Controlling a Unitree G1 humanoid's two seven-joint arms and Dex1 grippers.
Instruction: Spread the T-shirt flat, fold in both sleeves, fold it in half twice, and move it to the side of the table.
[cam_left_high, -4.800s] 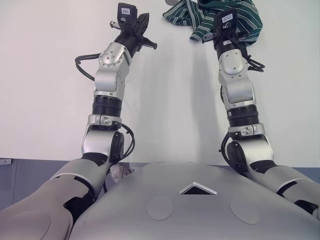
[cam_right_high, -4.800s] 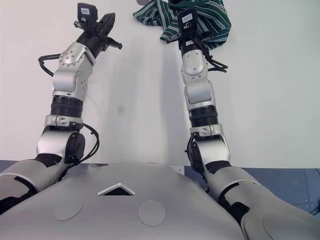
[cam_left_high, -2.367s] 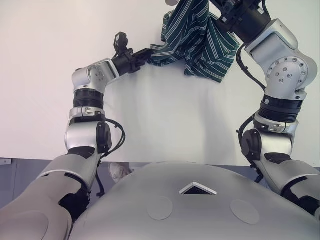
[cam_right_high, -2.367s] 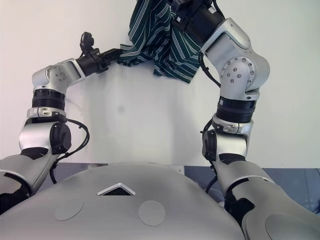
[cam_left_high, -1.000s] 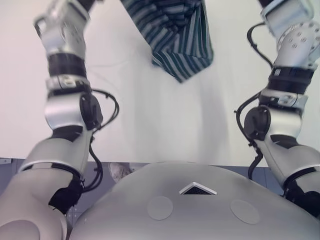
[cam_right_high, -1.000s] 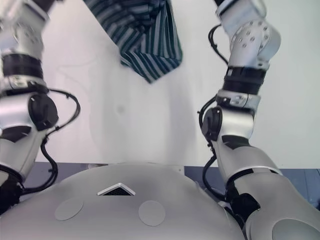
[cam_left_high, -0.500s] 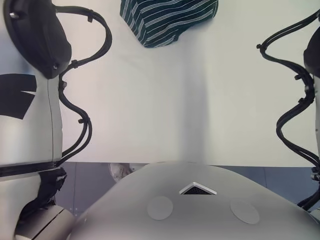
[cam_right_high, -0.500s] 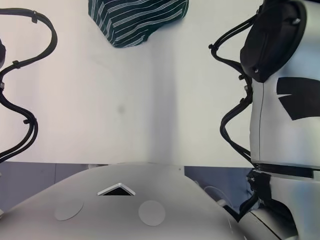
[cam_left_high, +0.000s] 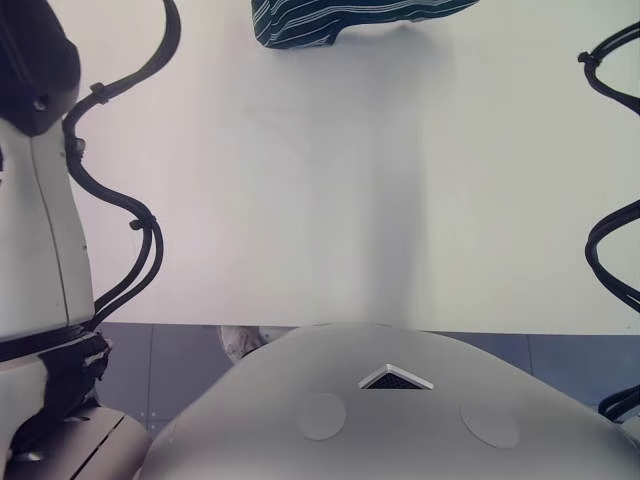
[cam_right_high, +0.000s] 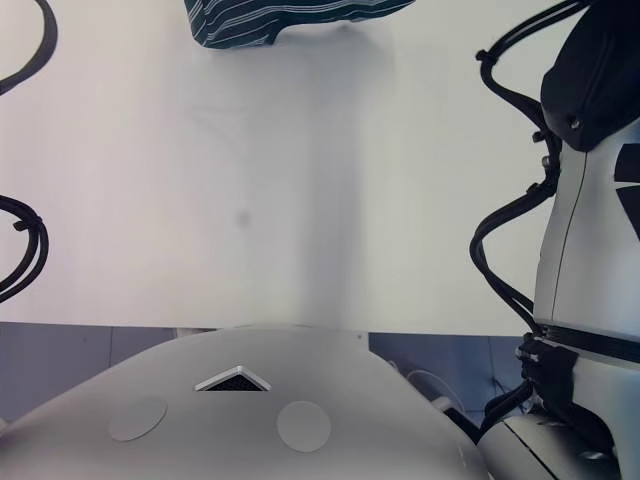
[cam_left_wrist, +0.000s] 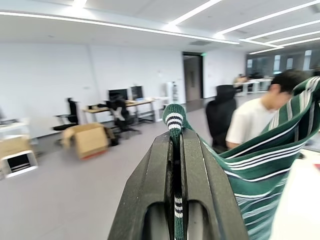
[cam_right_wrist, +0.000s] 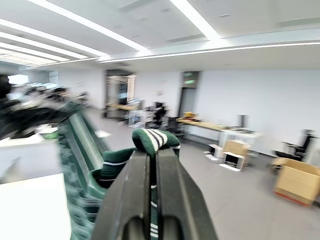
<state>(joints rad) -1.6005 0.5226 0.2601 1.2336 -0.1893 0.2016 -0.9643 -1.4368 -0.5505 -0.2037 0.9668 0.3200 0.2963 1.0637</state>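
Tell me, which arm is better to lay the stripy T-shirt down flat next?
Neither alone, probably. The left end effector and the right end effector are each shut on an edge of the T-shirt, which hangs between them above the table. Lowering both together looks best.

T-shirt (cam_left_high: 340, 18): soft striped knit cloth, matt, and I see a ribbed band at the edge (in the left wrist view).
Table (cam_left_high: 300, 200): smooth white top, matt with a faint sheen.
Left gripper (cam_left_wrist: 176, 137): dark moulded plastic, smooth, slightly glossy on my feed.
Right gripper (cam_right_wrist: 152, 156): I see the same dark plastic, with a soft sheen along its edges.
Cardboard box (cam_right_wrist: 297, 182): brown cardboard, dull.
Floor (cam_left_wrist: 60, 200): smooth grey, lightly reflective.
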